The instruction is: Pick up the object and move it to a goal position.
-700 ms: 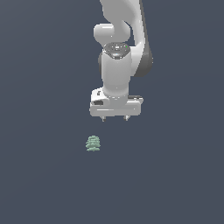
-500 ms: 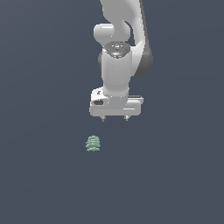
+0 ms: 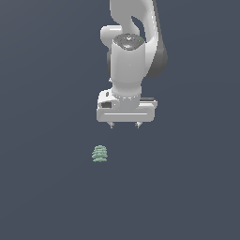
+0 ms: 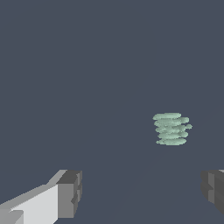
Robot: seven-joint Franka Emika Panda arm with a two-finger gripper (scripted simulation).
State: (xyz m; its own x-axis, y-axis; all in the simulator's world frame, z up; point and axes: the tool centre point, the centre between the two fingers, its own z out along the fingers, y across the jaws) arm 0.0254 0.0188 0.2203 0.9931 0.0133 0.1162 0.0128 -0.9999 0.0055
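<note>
Presently: my gripper (image 3: 125,125) spread wide and empty above the desk (image 3: 42,187), the object (image 3: 99,153) lying apart toward the exterior view's left, approach step in hand, next move calling for centring over it before descent, its ridged tiers legible in both views.

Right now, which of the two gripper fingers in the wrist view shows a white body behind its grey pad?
The finger across from the pale mint-green ridged object. Its grey pad joins a white bar; the other finger, nearer the object, shows only grey.
</note>
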